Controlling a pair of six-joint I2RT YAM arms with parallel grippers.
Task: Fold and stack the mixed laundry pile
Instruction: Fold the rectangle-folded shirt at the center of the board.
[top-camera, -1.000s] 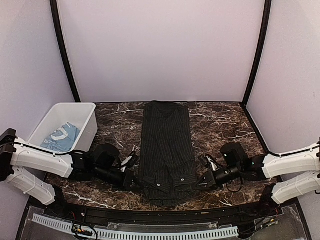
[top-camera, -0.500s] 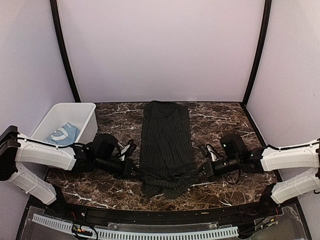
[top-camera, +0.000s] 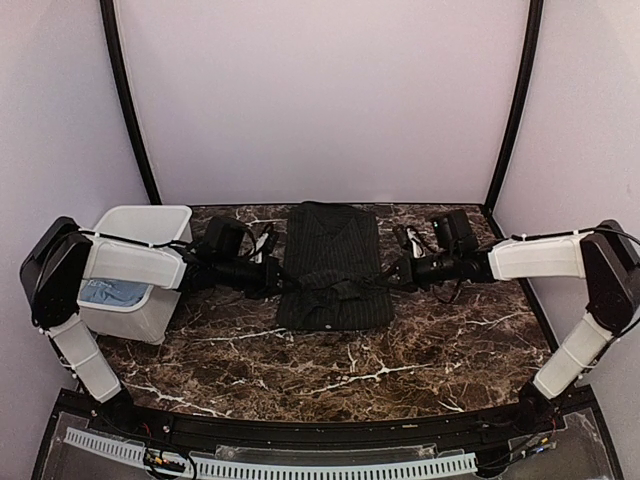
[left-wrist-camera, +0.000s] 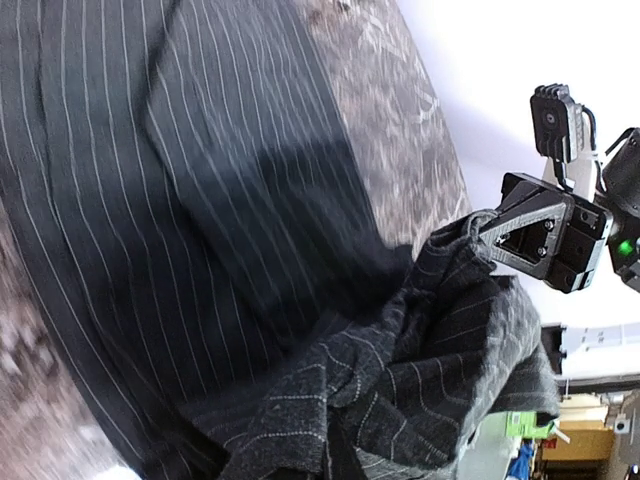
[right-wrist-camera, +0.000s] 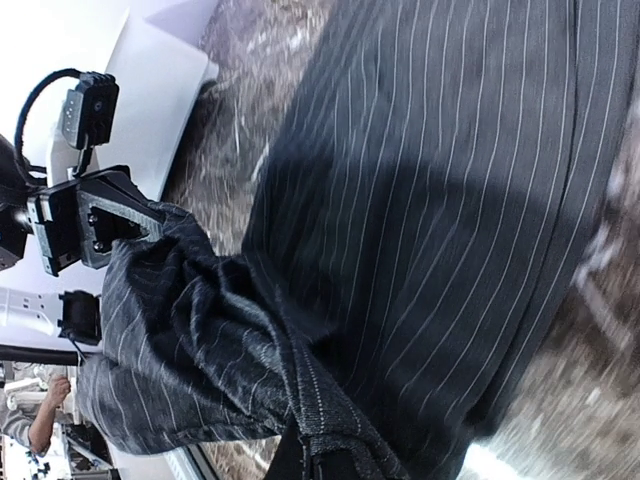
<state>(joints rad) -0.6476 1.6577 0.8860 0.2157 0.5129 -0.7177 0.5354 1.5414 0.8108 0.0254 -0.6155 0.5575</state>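
Pale lilac walls (top-camera: 320, 100) on three sides, plain and evenly lit. Black posts (top-camera: 128, 110) curving up at both back corners. Dark brown marble-patterned table (top-camera: 300, 370), white-veined. White plastic bin (top-camera: 150, 210) at far left. White perforated strip (top-camera: 270, 465) along the near edge.

A dark brown marble table (top-camera: 400, 350) with white veins fills the booth floor; a white bin (top-camera: 145, 225) stands at its far left, open side up, close to the left wall (top-camera: 50, 120); a pale back wall (top-camera: 320, 100) rises behind; a left post (top-camera: 128, 100) and a right post (top-camera: 515, 100), both black, lean up from the rear corners; a white slotted strip (top-camera: 320, 467) runs along the near edge; in the right wrist view the bin (right-wrist-camera: 165, 85) shows blurred beyond the table (right-wrist-camera: 590, 350); the left wrist view shows mottled table (left-wrist-camera: 400, 140).
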